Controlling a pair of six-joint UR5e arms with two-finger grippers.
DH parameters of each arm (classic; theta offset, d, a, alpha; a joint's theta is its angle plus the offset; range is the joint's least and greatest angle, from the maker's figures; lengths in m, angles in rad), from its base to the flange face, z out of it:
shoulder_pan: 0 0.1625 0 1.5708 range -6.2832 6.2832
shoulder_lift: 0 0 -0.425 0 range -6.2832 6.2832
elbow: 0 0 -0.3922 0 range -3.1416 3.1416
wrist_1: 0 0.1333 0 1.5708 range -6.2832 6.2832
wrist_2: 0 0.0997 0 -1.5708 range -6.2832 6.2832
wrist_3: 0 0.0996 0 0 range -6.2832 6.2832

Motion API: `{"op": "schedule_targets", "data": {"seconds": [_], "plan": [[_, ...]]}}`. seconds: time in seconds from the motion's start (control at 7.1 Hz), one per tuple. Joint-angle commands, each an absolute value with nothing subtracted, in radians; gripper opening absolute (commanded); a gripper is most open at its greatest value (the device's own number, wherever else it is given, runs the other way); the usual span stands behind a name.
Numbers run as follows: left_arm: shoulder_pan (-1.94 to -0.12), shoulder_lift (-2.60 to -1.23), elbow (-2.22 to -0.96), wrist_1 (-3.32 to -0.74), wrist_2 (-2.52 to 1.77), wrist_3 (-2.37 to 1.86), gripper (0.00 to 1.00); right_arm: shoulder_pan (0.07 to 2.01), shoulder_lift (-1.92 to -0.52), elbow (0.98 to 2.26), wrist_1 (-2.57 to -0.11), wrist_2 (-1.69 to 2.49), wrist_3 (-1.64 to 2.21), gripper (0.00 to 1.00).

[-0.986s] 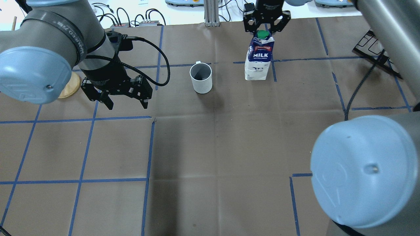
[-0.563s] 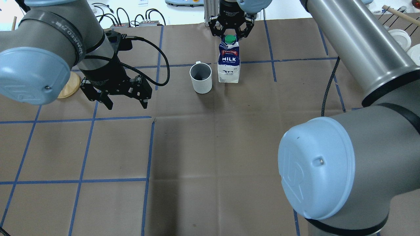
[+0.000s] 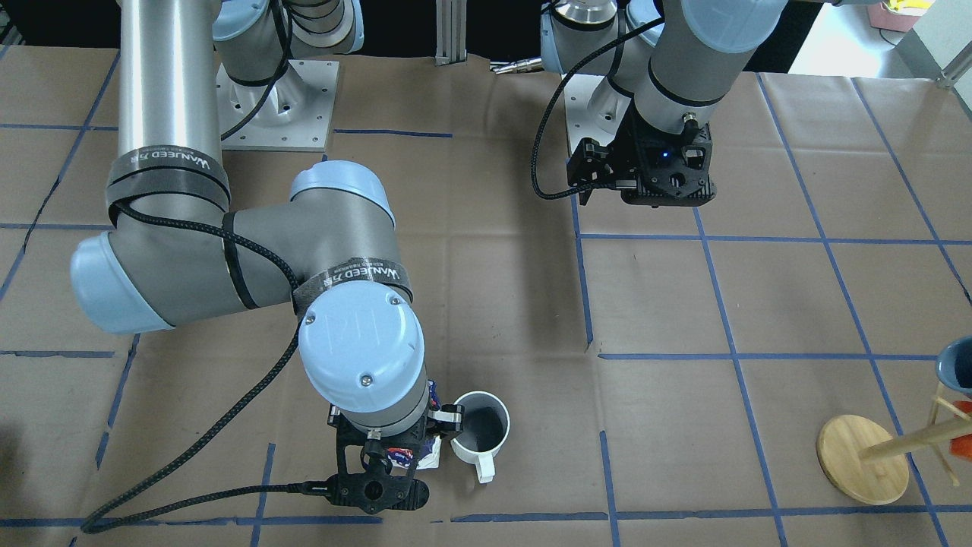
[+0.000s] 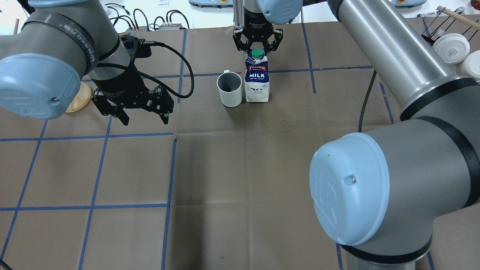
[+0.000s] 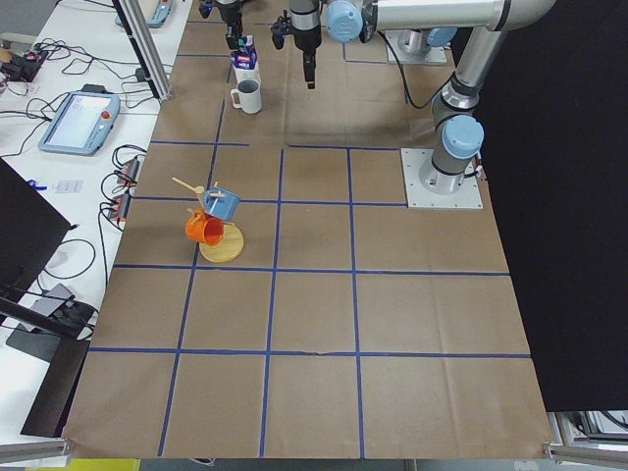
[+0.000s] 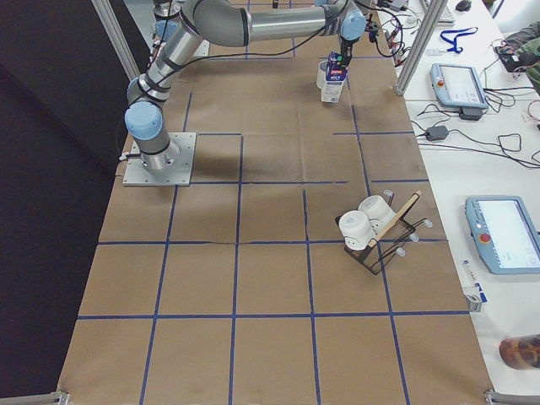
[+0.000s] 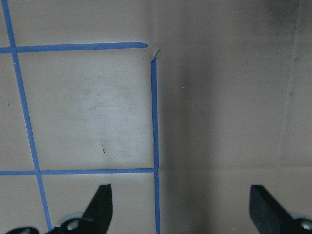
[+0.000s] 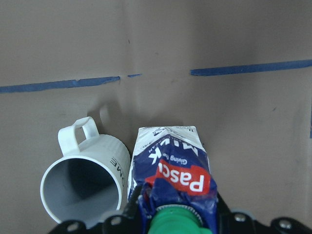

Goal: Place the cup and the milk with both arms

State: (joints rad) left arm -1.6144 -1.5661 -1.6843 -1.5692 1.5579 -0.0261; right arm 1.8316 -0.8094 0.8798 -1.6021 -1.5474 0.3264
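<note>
The white cup point(image 4: 229, 88) stands at the table's far middle, handle pointing away. The blue-and-white milk point(image 4: 257, 80) stands upright right beside it, on its right; in the right wrist view the milk point(image 8: 170, 165) and the cup point(image 8: 83, 187) are touching or nearly so. My right gripper point(image 4: 257, 43) is shut on the milk's gable top by the green cap. In the front-facing view my right wrist hides most of the milk point(image 3: 431, 450); the cup point(image 3: 480, 433) shows clearly. My left gripper point(image 4: 144, 118) is open and empty, above bare paper left of the cup point(image 7: 183, 207).
A wooden mug stand point(image 3: 862, 456) with a blue and an orange mug stands at the table's left side. A black rack with white cups point(image 6: 371, 232) stands at the right side. An aluminium post point(image 4: 238, 15) rises behind the milk.
My right arm has carried the milk to the left, from well right of the cup to right beside it. The left arm and the cup have not moved.
</note>
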Motion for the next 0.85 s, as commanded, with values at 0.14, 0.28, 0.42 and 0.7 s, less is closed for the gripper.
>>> {"op": "schedule_targets", "data": {"seconds": [0.14,0.28,0.42,0.7], "plan": [[-1.614,-1.568,-1.684,-1.569,1.557,-0.026,1.0,1.836,-0.796,0.876,-1.606,-1.549,0.314,1.0],[-1.614,-1.568,-1.684,-1.569,1.559,-0.026,1.0,1.832,-0.805,0.876,-1.6,-1.548,0.314,1.0],[-1.614,-1.568,-1.684,-1.569,1.557,-0.026,1.0,1.827,-0.816,0.874,-1.595,-1.548,0.314,1.0],[-1.614,-1.568,-1.684,-1.569,1.559,-0.028,1.0,1.819,-0.857,0.883,-1.591,-1.554,0.286,1.0]]}}
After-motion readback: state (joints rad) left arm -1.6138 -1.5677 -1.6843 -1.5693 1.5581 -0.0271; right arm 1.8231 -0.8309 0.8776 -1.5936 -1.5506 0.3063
